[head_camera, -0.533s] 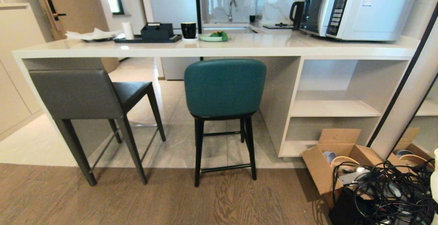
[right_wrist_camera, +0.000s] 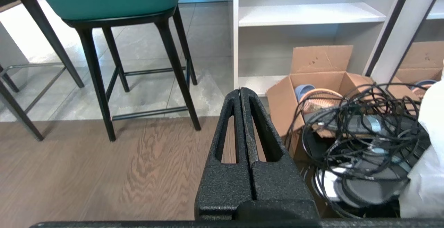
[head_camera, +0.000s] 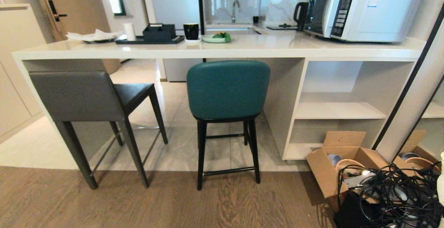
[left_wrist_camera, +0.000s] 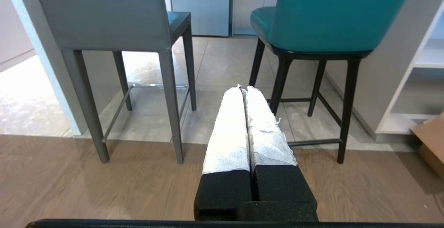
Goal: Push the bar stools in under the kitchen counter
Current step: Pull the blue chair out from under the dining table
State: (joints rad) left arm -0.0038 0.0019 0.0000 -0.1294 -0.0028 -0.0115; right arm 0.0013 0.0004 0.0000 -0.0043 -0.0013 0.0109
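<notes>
- Change since the previous head frame: none of substance. The whole scene sits a trace lower, which reads as camera settling; neither stool has moved. Judgement: the task has not begun.
- Teal stool [head_camera: 228,89]: stands with its front legs on the tile and its rear legs on the wood floor, back just below the front edge of the kitchen counter [head_camera: 222,51], near the shelf-cubby end. Seat only partly under the slab.
- Grey stool [head_camera: 78,96]: at the counter's left end, beside the white side panel, turned at an angle, rear legs on the wood floor. Judged to need the longer push and a straightening.
- Left gripper [left_wrist_camera: 245,91]: white-wrapped fingers pressed together, empty, held low and well apart from both stools, aimed between them.
- Right gripper [right_wrist_camera: 240,91]: black fingers pressed together, empty, low, pointing toward the cubby base.
- Surface: glossy white top carries a microwave [head_camera: 362,9], a black tray [head_camera: 149,40], a cup [head_camera: 191,31] and a green dish [head_camera: 216,38].
- Room: grey tile under the counter, wood plank in front; a cardboard box [head_camera: 341,165] and tangled cables [head_camera: 392,193] lie at the right.
</notes>
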